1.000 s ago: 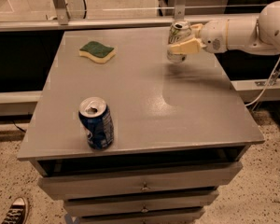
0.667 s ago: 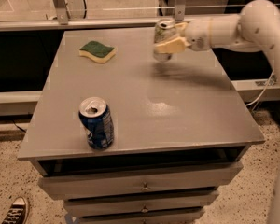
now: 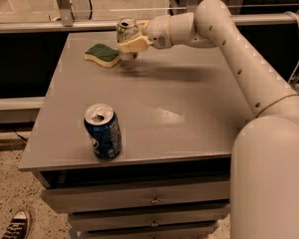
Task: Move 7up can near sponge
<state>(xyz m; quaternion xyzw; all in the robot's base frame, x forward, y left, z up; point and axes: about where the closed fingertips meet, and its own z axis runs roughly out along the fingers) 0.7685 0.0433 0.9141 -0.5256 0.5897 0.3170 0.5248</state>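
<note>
The 7up can [image 3: 125, 31], pale silver with a silver top, is held in my gripper [image 3: 131, 39] at the far left part of the grey table [image 3: 189, 108]. The gripper's cream fingers [image 3: 134, 45] are shut around the can's body. The can is right beside the sponge [image 3: 103, 55], just to its right, low over the tabletop. The sponge has a dark green top and yellow body and lies flat near the table's far left corner. My white arm reaches in from the right across the table.
A dark blue soda can [image 3: 103, 132] with an open top stands upright near the table's front left edge. Drawers [image 3: 152, 199] run below the tabletop. A metal rail [image 3: 30, 26] runs behind the table. A shoe [image 3: 15, 225] shows at the lower left floor.
My gripper has carried the 7up can leftward across the far side of the table, from the right part to right beside the sponge. The blue can and the sponge have not moved.
</note>
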